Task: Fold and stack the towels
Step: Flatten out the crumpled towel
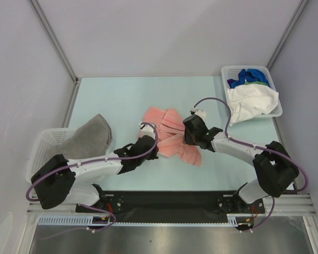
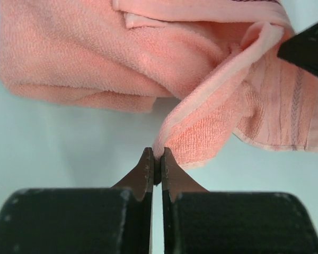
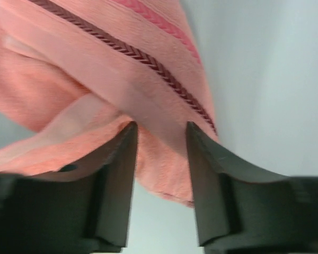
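**Q:** What are the two claws doing?

**A:** The left gripper is clenched, its jaws pressed together on the hemmed edge of the salmon pink towel. The pinched corner rises to the fingertips, just above the table. The right gripper is released. Its jaws stand apart, with the towel's braided stripe running across the gap between them. Neither finger presses into the cloth.

**Q:** Where does that towel lie?

**A:** At mid-table, bunched and partly folded over itself, between the two arms. The left claw holds its near-left edge and the right claw hangs over its right side.

**Q:** And the other towels?

**A:** The grey towel is draped over the far rim of the left basket, spilling onto the table. At the far right corner, the right basket holds the white towel, which hangs over its near edge. The blue towel lies behind it, with a sliver of the green towel beside it.
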`<state>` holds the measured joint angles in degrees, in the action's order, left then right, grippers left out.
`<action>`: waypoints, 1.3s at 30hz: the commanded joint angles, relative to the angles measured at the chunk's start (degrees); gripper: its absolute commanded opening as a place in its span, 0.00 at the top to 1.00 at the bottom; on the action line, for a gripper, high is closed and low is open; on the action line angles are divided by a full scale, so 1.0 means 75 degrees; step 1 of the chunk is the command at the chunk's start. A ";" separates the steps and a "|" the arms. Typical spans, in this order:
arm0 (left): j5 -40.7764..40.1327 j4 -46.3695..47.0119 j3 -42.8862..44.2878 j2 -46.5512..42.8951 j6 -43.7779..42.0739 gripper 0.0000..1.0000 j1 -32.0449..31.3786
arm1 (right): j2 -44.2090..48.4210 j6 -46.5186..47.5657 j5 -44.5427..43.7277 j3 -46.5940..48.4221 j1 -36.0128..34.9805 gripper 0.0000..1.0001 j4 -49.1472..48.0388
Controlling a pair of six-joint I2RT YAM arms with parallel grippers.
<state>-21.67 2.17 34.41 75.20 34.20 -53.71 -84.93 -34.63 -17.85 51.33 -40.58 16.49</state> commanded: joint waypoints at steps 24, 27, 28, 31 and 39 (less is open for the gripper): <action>0.3940 0.1080 -0.1015 -0.1261 -0.0187 1.00 0.1187 | 0.3040 -0.0577 -0.0692 -0.1282 0.0664 0.22 0.0286; 0.4317 0.0999 -0.1002 -0.1273 -0.0527 1.00 0.0449 | 0.1905 0.0091 -0.0457 -0.0015 0.0629 0.16 0.0344; 0.4342 0.0964 -0.1072 -0.1284 -0.0563 1.00 0.0111 | 0.1519 0.0210 -0.0375 0.0313 0.0617 0.16 0.0472; 0.4086 0.0544 -0.1306 -0.1308 -0.0599 1.00 -0.0441 | 0.0334 0.0702 -0.0246 0.1462 0.0395 0.23 0.0601; 0.3569 -0.0220 -0.2267 -0.1894 0.0034 1.00 -0.0537 | -0.1075 0.1055 0.0106 0.2215 0.0161 0.35 0.0661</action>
<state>6.15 2.44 18.65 62.74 32.99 -57.47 -92.29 -29.30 -17.98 66.11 -38.44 20.47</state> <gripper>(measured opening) 0.044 0.654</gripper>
